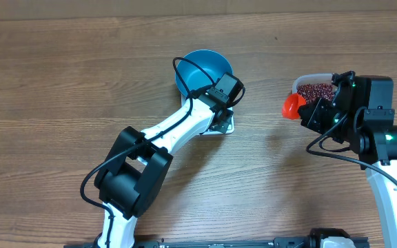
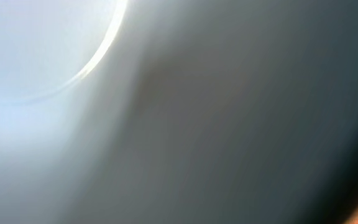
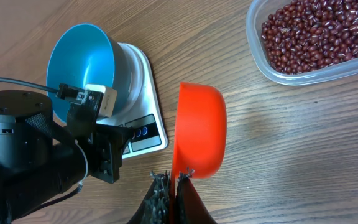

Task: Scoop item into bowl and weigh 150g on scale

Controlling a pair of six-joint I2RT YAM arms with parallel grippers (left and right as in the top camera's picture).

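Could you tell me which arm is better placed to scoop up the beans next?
Right. The right gripper holds the orange scoop beside the tub of beans; the left gripper is at the bowl on the scale.

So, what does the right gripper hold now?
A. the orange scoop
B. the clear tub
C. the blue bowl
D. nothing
A: in the right wrist view the right gripper is shut on the handle of the scoop. The bowl stands on the scale, and the tub lies apart.
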